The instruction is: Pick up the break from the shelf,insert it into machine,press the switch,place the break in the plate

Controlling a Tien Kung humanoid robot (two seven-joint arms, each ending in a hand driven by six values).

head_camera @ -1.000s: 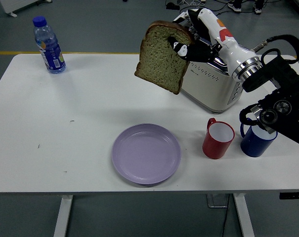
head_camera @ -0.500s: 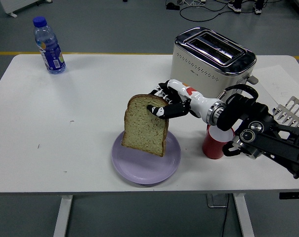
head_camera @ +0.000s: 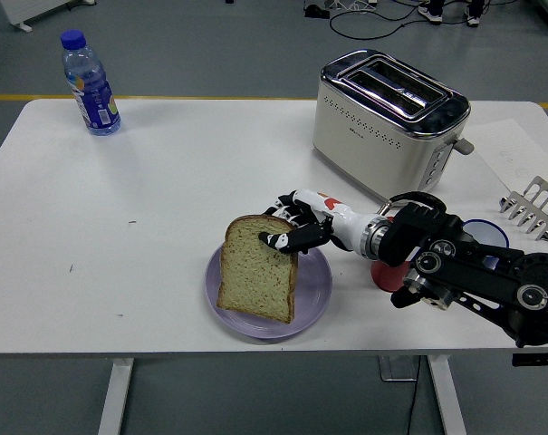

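Note:
A slice of brown bread (head_camera: 255,270) stands tilted on the purple plate (head_camera: 315,290), its lower edge touching the plate. My right hand (head_camera: 290,229) is shut on the slice's upper right corner, fingers curled over the crust. The right arm reaches in from the lower right, low over the table. The cream and chrome toaster (head_camera: 389,120) stands at the back right with both slots empty. A small metal rack (head_camera: 533,207) sits at the far right edge. My left hand is out of view.
A blue-capped water bottle (head_camera: 90,83) stands at the back left. A red cup (head_camera: 382,273) and a blue cup (head_camera: 487,233) are mostly hidden behind my right forearm. A sheet of paper (head_camera: 518,156) lies at the right.
My right hand has carried the bread from up beside the toaster down and left to the plate, lowering it until the slice rests on the plate.

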